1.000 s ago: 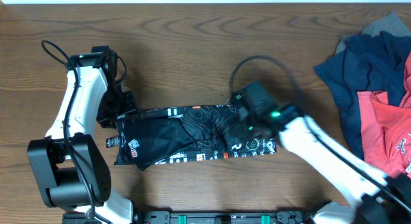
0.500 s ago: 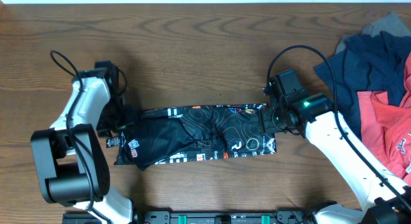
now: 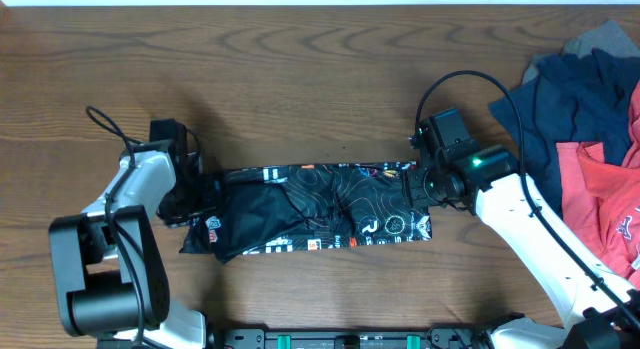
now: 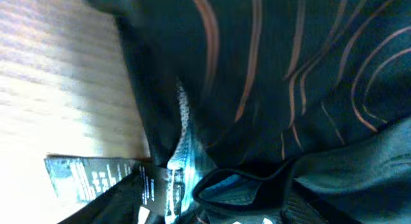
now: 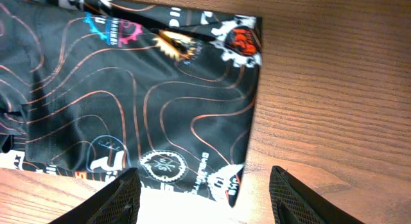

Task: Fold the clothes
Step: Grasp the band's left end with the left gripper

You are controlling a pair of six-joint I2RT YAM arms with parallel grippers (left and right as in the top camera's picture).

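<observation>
The black jersey (image 3: pixel 310 211) with thin orange contour lines lies as a long folded strip across the table's middle. My left gripper (image 3: pixel 196 196) is down on its left end. The left wrist view is pressed close to the jersey's cloth (image 4: pixel 276 76). A fold of it and a white label (image 4: pixel 83 179) lie between dark jaws that look apart. My right gripper (image 3: pixel 421 185) is at the jersey's right end. In the right wrist view it (image 5: pixel 204 197) is open and empty over the jersey's right edge (image 5: pixel 192 115).
A pile of other clothes, navy (image 3: pixel 570 119), coral-red (image 3: pixel 600 204) and grey (image 3: pixel 603 37), lies at the right edge of the table. Bare wood (image 3: pixel 300 79) shows behind the jersey. The arm bases stand along the front edge.
My right gripper moved a short way right to the jersey's end, then stayed. My left gripper came down onto the jersey's left end.
</observation>
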